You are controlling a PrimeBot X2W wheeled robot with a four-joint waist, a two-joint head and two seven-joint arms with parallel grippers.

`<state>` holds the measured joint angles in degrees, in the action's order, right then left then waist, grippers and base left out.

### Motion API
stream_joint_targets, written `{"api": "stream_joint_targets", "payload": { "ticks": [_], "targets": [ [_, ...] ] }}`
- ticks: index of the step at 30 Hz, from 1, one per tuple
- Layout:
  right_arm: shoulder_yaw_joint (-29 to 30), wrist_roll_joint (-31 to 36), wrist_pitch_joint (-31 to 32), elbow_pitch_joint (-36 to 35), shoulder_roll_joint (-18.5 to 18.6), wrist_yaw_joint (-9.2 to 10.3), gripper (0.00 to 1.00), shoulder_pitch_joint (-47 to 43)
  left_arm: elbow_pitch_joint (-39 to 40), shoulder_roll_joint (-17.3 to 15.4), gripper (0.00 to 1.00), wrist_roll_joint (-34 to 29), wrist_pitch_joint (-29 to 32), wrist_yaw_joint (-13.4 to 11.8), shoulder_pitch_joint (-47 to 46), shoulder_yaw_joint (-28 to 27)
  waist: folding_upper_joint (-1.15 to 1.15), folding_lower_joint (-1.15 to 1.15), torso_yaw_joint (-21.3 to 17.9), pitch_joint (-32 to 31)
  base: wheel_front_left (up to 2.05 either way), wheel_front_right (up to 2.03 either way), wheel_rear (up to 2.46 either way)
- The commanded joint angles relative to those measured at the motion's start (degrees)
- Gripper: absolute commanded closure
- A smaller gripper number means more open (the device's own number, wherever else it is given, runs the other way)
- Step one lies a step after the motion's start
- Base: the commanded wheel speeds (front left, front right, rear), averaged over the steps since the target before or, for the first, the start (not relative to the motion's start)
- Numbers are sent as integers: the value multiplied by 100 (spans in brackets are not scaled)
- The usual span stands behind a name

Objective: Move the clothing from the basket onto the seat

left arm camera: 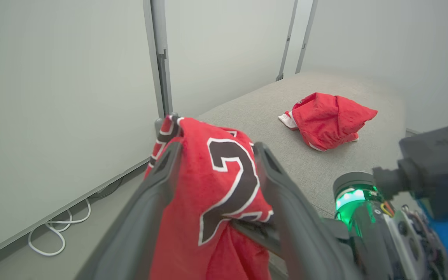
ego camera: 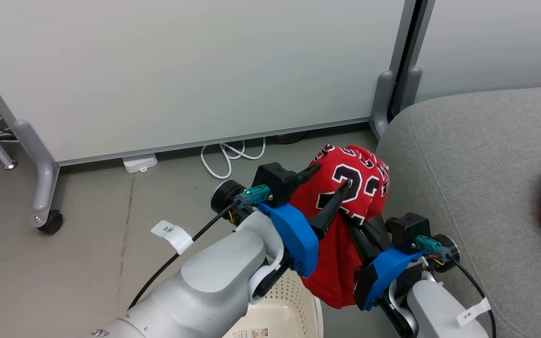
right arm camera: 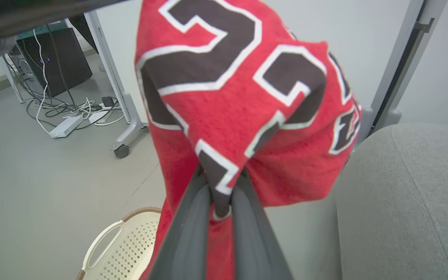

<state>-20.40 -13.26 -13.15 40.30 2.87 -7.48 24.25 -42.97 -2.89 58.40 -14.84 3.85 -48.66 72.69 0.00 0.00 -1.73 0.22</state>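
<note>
Held the jersey (ego camera: 367, 162) aloft in a bunch, near the edge of the seat (ego camera: 477, 155) but not yet over it, with the basket (ego camera: 284, 293) at 6 o'clock below and the cushion at 3 o'clock in the head view. Pinched a low fold of it between the pressed-together jaws of the right gripper (right arm camera: 223, 182). Held the left gripper (left arm camera: 217, 147) with jaws spread wide, cloth between the fingers (left arm camera: 286, 194), neither propped nor clamped. Judged the step in hand as drawing the open left gripper away, leaving the jersey in the right. Judged the carry across to the seat best done by travelling toward 3 o'clock with the bundle high enough to lift the hanging tail over the cushion's rounded edge without dragging; by keeping the right jaws shut on the thin fabric while the left arm withdraws alone; by lowering well onto the cushion rather than at its rim, to avoid losing a slack hem to the floor; by parting the right jaws only after resting the cloth on the seat; then by drawing the right gripper straight back, to avoid snagging an armhole. Counted two jerseys: one aloft, and the second jersey (left arm camera: 331, 118) crumpled on the seat, well apart at 3 o'clock. Counted one basket, one seat, two grippers.
</note>
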Motion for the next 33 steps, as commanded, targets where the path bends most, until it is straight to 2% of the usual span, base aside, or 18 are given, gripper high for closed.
{"api": "stream_joint_targets", "payload": {
  "ticks": [1,4,8,19,27,33],
  "targets": [
    [24,16,-26,-26,0,-3,100,-1,-36,-1,0,-57,-39,-42,102,-88,0,0,1,-1,0,0,0],
    [81,41,-44,-56,0,-3,100,-38,98,-32,0,-282,-38,-71,259,-455,0,0,8,6,0,0,0],
    [146,70,-60,-99,0,-3,100,-96,476,-240,0,-841,-40,-36,642,-1005,0,0,21,15,0,0,0],
    [340,187,-41,-255,0,-3,100,-229,1770,-700,0,-2491,-42,2,2328,-2731,0,0,92,42,0,0,0],
    [410,239,17,-393,0,-3,100,-316,2215,-678,0,-3251,-42,132,3334,-3783,0,0,121,68,0,0,0],
    [472,265,34,-463,0,-3,100,-362,2329,-593,0,-3642,-43,270,3760,-4307,0,0,121,79,0,0,0]
  ]
}}
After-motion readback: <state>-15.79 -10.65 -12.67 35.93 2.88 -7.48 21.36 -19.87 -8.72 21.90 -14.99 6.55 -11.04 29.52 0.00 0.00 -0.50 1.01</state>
